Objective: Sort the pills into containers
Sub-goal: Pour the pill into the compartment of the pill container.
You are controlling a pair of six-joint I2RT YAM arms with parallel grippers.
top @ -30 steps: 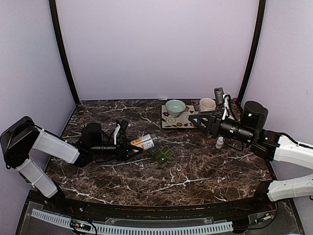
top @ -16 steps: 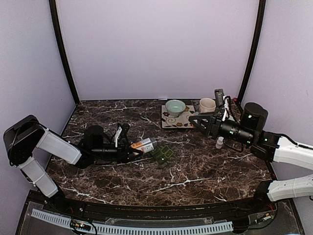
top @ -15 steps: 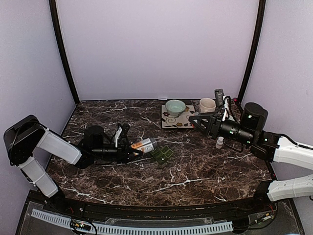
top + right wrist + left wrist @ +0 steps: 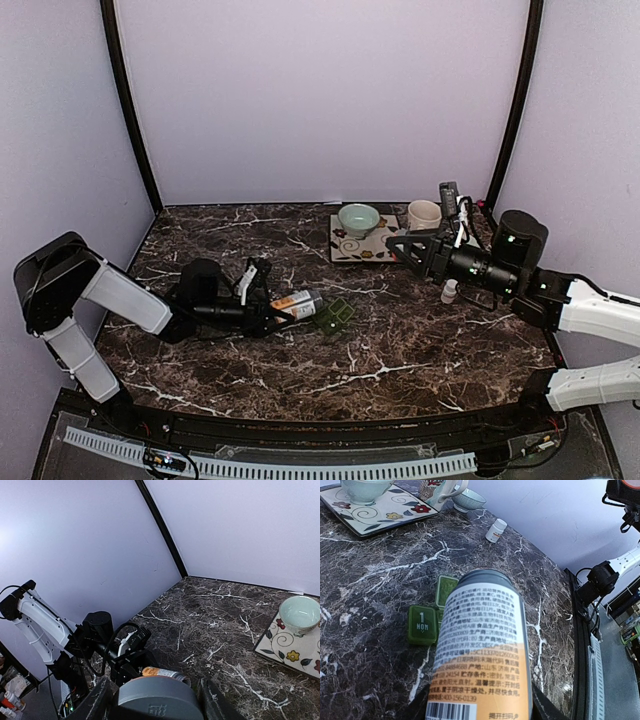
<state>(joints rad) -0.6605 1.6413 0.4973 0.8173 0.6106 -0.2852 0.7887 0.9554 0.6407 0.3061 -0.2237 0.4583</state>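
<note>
Pill organiser, dark green, lies flat on the counter nr its middle. Left wrist view shows two of its lids shut, one marked "1 MON".

Left end effector is clamped on an orange-and-white bottle, held on its side low over the counter. The bottle's grey end points at the organiser and is just beside it; can't tell if they touch.

Right end effector is above the counter on the right side, w/ its fingers closed round a grey round cap. What's under the cap isn't visible.

Small white bottle stands upright on the counter by the right arm, well apart from the organiser.

At the back there's a patterned plate w/ a pale green bowl on it, and a mug nr the plate's right end.
</note>
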